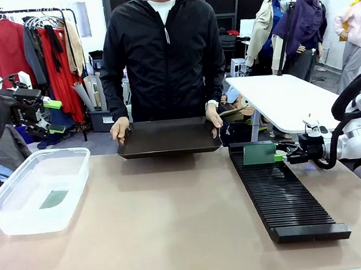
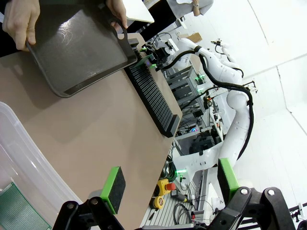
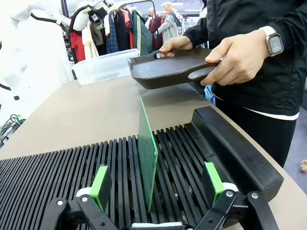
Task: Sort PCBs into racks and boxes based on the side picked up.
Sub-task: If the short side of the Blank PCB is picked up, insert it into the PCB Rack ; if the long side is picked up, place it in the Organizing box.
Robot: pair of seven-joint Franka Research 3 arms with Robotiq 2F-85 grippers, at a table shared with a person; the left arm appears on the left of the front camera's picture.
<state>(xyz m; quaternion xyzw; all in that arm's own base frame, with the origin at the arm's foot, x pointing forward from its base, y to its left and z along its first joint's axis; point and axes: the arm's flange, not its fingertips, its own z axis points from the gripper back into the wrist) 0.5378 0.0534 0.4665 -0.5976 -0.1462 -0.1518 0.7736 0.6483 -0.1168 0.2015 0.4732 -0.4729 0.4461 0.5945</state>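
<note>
Rack: a long black rectangular slotted rack (image 1: 285,192) lay on the tan table (image 1: 175,229), its far end just beside the tray the person held.
Board in rack: one thin flat green circuit board (image 3: 147,153) stood upright on edge in a slot near the rack's far end, apparently parked there because the slots keep boards separate and vertical.
Right pincer: the right gripper (image 3: 158,184) sat over the rack with its green pads (image 3: 100,184) spread wide on either side of the standing board, touching neither face and gripping nothing; it appeared to have let go.
Tub: a clear plastic rectangular tub (image 1: 24,213) stood well apart from the rack, on the table's opposite side, with a second green circuit board (image 1: 53,199) lying flat on its bottom, seemingly the drop point for the other face.
Left pincer: the left gripper (image 2: 168,179) hung above the tub side, well apart from the rack, jaws fully spread and empty.
Tray: a person's hands (image 1: 120,128) held a dark shallow smooth tray (image 1: 168,137) at the table's far edge, beside the rack's far end; it looked bare, which suggests no boards remained to be handed over.
</note>
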